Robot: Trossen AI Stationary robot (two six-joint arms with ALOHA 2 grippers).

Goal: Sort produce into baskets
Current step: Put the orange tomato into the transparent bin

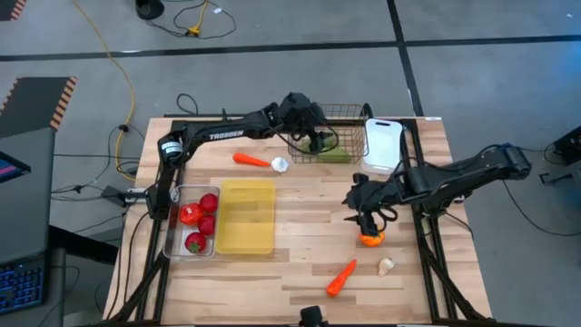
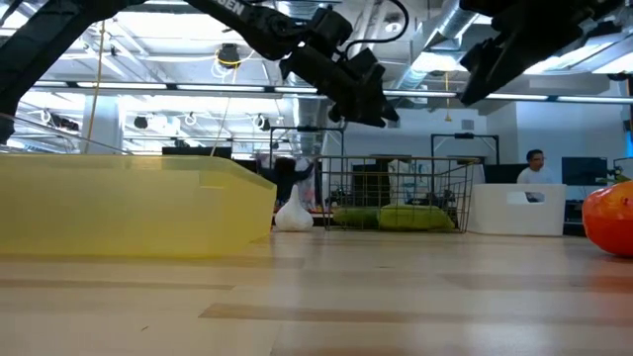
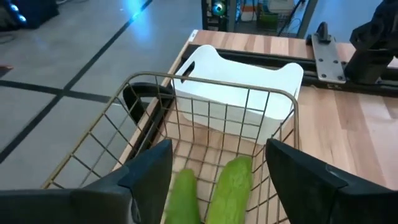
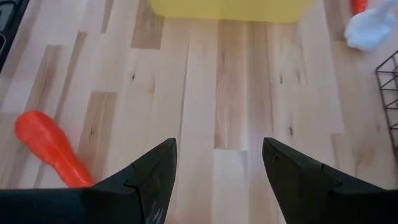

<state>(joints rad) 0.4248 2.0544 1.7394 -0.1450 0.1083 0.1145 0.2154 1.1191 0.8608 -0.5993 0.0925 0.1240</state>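
The left gripper [image 1: 315, 138] hangs over the dark wire mesh basket [image 1: 349, 113] at the far middle of the pale wooden table [image 1: 300, 241], its two dark fingers [image 3: 149, 171] spread apart with nothing between them; below them two green toy cucumbers [image 3: 233, 183] lie side by side on the basket floor. Just right of that basket stands the white plastic tray [image 1: 382, 145]. The right gripper [image 1: 368, 222] hovers right of the table's centre, jaws apart and empty, just left of and beyond a round orange toy pepper [image 1: 370, 239] that sits on the wood. On the near side of it lie an orange toy carrot [image 1: 341, 277] and, a little to the right, a small white garlic piece [image 1: 387, 266]. Toward the left, a yellow translucent rectangular tray [image 1: 246, 215] sits beside a clear plastic bin [image 1: 178, 195] that holds several red toy tomatoes [image 1: 191, 214]. Between the yellow tray and the wire basket, another orange carrot [image 1: 249, 160] lies with a second small white piece [image 1: 280, 164] at its right end.
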